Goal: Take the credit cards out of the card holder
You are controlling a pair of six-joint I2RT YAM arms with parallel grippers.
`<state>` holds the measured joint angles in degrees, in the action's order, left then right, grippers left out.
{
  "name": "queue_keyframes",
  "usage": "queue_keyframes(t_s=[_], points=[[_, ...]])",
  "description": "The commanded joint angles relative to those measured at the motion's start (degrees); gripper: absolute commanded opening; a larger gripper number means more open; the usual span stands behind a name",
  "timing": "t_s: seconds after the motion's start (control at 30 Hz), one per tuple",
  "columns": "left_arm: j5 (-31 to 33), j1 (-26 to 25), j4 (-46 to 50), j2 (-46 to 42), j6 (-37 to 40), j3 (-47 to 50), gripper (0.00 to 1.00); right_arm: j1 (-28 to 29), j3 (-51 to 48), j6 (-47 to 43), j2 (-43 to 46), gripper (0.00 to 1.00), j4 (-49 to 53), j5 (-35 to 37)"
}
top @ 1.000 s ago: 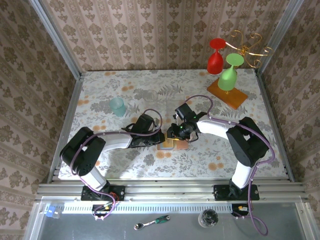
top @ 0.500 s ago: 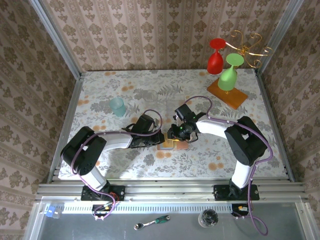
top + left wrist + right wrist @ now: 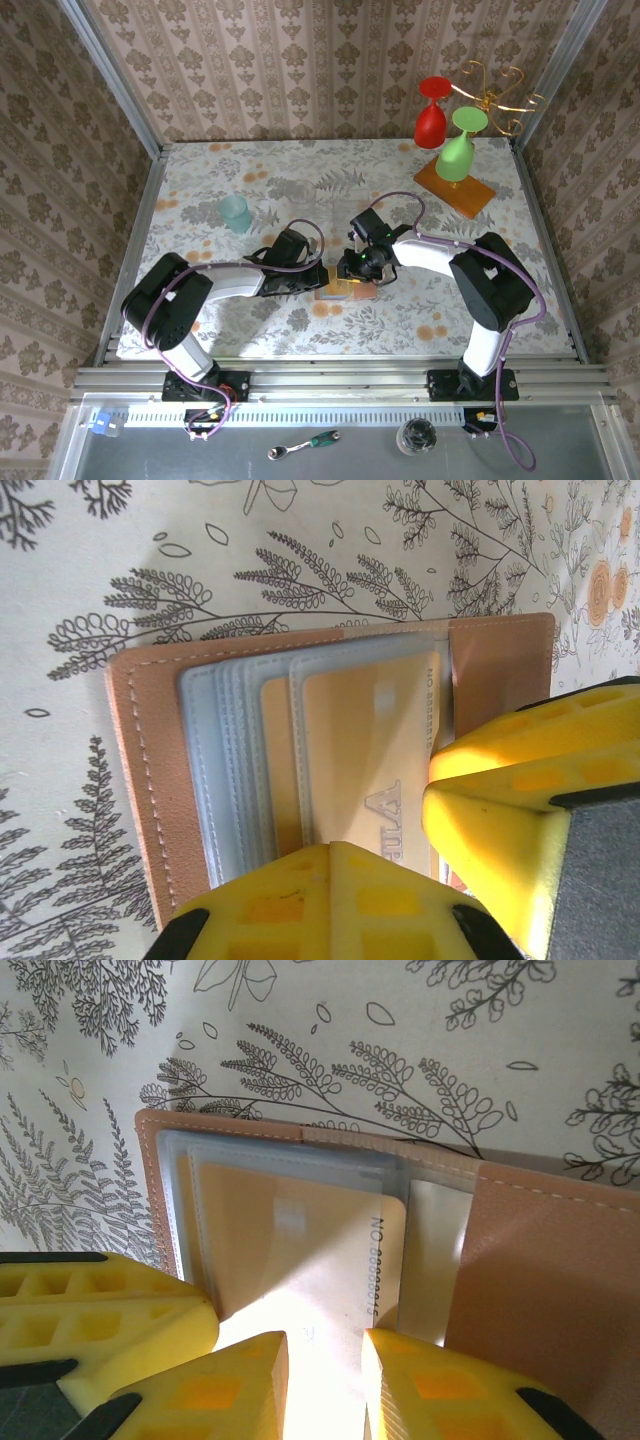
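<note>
The card holder (image 3: 345,291) lies open on the floral table between the two arms. Its tan leather (image 3: 150,780) frames grey-blue pockets, and one of the credit cards, an orange-tan one (image 3: 370,750), sits in a pocket. My left gripper (image 3: 350,880) is shut, its tips pressing down on the pocket's near edge. My right gripper (image 3: 325,1380) hovers over the same orange-tan card (image 3: 290,1250) with a small gap between its fingers (image 3: 430,1390) and the card's edge in that gap. Seen from above, the left gripper (image 3: 318,280) and right gripper (image 3: 352,270) meet over the holder.
A teal cup (image 3: 236,212) stands at the back left. A wooden slab (image 3: 455,185) at the back right carries a rack with a red goblet (image 3: 431,120) and a green goblet (image 3: 458,150). A wrench (image 3: 305,445) lies below the table's front rail.
</note>
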<state>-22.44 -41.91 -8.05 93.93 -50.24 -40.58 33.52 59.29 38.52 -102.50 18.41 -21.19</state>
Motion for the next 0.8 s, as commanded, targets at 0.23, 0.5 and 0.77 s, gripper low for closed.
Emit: queue_keyframes(t_s=[0.23, 0.5, 0.77], points=[[0.73, 0.79, 2.02, 0.12, 1.54, 0.48, 0.0, -0.34, 1.1, -1.85, 2.25, 0.29, 4.31, 2.28], [0.73, 0.98, 3.02, -1.09, 1.79, -0.06, 0.0, -0.38, 1.03, -1.96, 3.29, 0.29, 4.58, 2.56], [0.7, 0.94, 5.6, -3.49, 2.6, -2.55, 0.0, -0.47, 0.93, -1.95, 4.91, 0.29, 4.35, 2.64]])
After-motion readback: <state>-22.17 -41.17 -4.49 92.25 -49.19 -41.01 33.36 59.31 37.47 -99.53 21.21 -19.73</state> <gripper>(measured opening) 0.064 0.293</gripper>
